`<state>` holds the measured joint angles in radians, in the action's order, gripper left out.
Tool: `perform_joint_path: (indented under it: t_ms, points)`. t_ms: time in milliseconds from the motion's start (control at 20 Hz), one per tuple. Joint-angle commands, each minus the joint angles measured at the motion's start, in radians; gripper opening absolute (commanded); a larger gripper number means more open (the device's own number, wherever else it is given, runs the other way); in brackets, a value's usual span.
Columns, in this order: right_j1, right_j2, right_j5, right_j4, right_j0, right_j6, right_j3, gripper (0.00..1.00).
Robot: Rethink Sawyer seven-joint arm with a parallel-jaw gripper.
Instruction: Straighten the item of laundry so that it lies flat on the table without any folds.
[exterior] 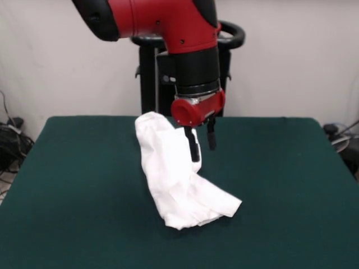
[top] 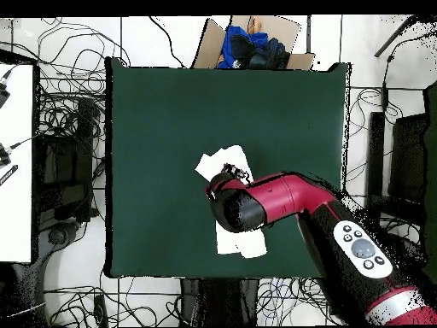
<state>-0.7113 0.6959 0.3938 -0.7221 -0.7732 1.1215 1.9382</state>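
Laundry: the white T-shirt [exterior: 179,179] is bunched into a long, low, crumpled strip near the middle of the table [exterior: 78,185], with only plain white cloth showing in the front view.
Shape: its upper part lies low at the far left of the strip, and the cloth runs along to a rumpled, folded end lying on the table at the near right.
Overhead: the shirt [top: 224,164] shows as white patches on either side of the arm, one toward the far side of the table and one toward the robot's base; the middle is hidden under the arm.
Gripper: the gripper [exterior: 202,143] hangs below the red wrist, its two dark fingers apart, with open space between them.
Contact: both fingers hang in the air above the shirt.
Arm: the red and black arm [top: 290,201] reaches over the table from the base side.
Table: dark green top, bare around the strip.
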Motion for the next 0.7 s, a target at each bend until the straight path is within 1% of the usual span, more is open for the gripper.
perform_joint_path:
  t_ms: [50,250,400,550,700]
  points:
    - [0.074,0.0,0.085,0.022,0.007,0.009,-0.095,1.0]
    - [0.097,-0.013,0.068,0.002,0.031,0.021,-0.125,1.0]
    - [0.088,-0.012,0.05,-0.007,0.037,0.028,-0.131,1.0]
    - [0.088,0.009,0.064,0.011,0.029,0.013,-0.137,1.0]
    - [0.114,0.042,0.107,0.042,0.017,-0.025,-0.149,1.0]
